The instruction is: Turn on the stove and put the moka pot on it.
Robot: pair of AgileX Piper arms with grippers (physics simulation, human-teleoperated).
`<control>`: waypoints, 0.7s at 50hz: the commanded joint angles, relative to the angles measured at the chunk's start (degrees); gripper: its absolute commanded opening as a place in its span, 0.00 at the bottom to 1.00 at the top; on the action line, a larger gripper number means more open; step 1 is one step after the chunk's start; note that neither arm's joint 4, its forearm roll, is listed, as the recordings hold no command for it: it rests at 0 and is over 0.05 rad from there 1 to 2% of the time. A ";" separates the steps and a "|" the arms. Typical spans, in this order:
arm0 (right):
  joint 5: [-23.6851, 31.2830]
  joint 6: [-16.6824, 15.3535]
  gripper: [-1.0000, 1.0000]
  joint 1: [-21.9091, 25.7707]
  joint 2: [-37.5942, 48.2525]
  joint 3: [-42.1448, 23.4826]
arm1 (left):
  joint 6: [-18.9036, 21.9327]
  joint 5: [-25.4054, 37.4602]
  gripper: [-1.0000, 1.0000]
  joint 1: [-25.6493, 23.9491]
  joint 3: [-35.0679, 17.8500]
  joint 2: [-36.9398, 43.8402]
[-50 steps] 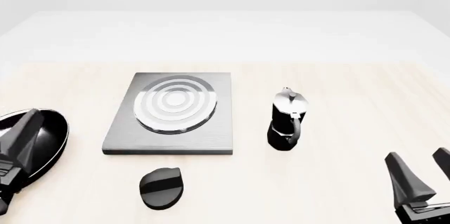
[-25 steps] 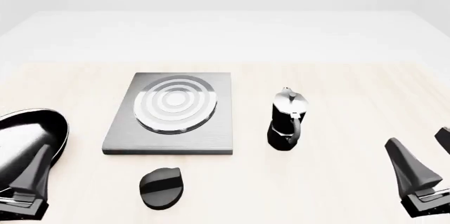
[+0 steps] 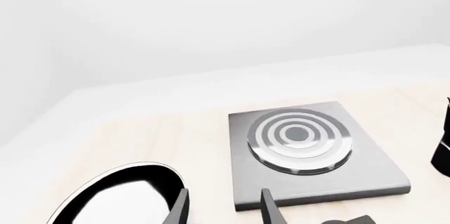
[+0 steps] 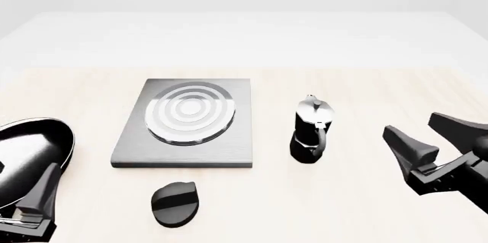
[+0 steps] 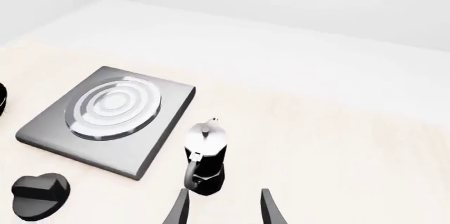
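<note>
Two open grippers, pot standing off the stove

No brand, label or writing can be read on anything. Small black faceted moka pot [image 4: 311, 130] with silver lid stands upright on the pale wooden table [image 4: 366, 208], just right of the flat grey metal stove [image 4: 185, 124]. Black oval knob [image 4: 175, 203] lies before the slab; round black frying pan [image 4: 27, 154] sits left. Right gripper [image 4: 433, 134] hangs beside the pot, fingers apart, nothing between them. Left gripper [image 3: 223, 208] likewise spread, near the pan.

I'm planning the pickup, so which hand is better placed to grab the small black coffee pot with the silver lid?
Probably right: the open right hand is beside the coffee pot; the left hand sits by the black frying pan.
</note>
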 commanded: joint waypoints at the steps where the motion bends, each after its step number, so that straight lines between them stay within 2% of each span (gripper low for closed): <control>1: -4.99 2.74 1.00 2.81 10.50 -0.61 | -0.40 0.46 1.00 -0.15 0.12 -0.07; 22: -25.32 4.78 1.00 3.04 31.70 3.37 | -0.99 0.83 1.00 -1.78 0.12 -0.07; 35: -32.95 5.46 1.00 4.82 41.26 2.67 | -1.37 1.15 1.00 -1.51 0.12 -0.07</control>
